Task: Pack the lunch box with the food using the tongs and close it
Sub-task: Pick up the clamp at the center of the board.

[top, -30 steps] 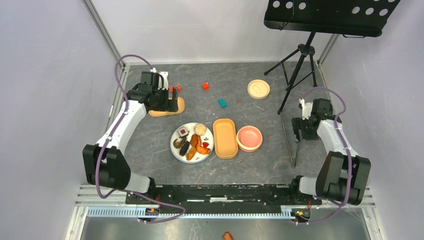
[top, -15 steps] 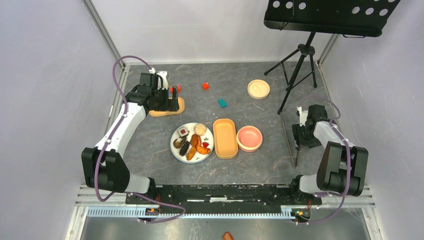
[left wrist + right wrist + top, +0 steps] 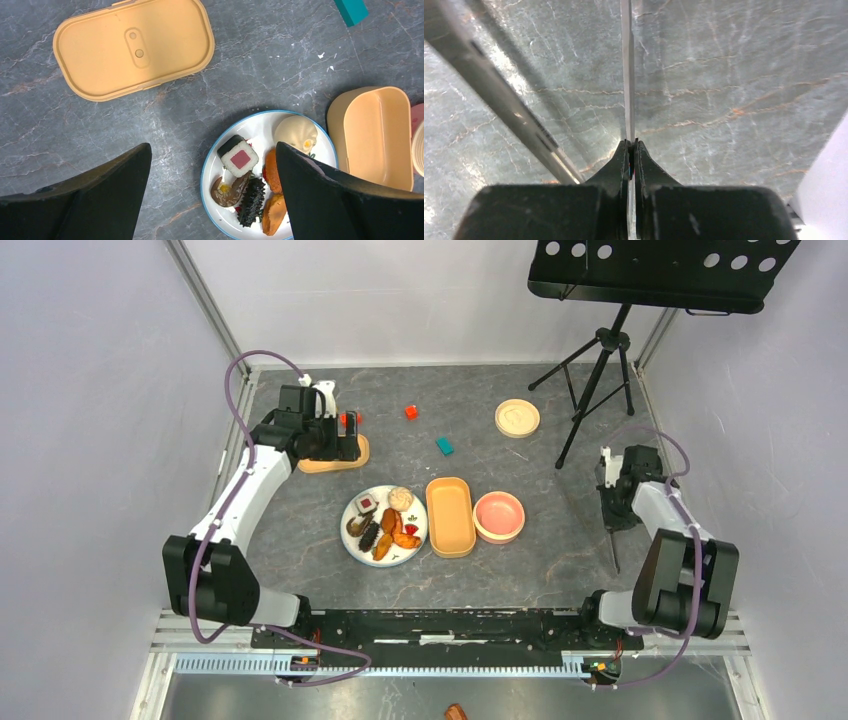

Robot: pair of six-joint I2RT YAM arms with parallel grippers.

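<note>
- Lunch box lid [image 3: 134, 47] lies flat on the table [image 3: 75, 130] at the left, below my left tool [image 3: 212, 150], whose jaws stand wide apart with nothing between them.
- Food [image 3: 272, 172] sits on the white plate [image 3: 260, 127] near the middle.
- I see the lunch box [image 3: 450, 517] just right of the plate, uncovered, with a pink bowl [image 3: 498, 516] just beside it.
- Far right, my right tool [image 3: 630, 145] is clenched on a thin arm of the tongs [image 3: 626, 75], well apart from the box.
</note>
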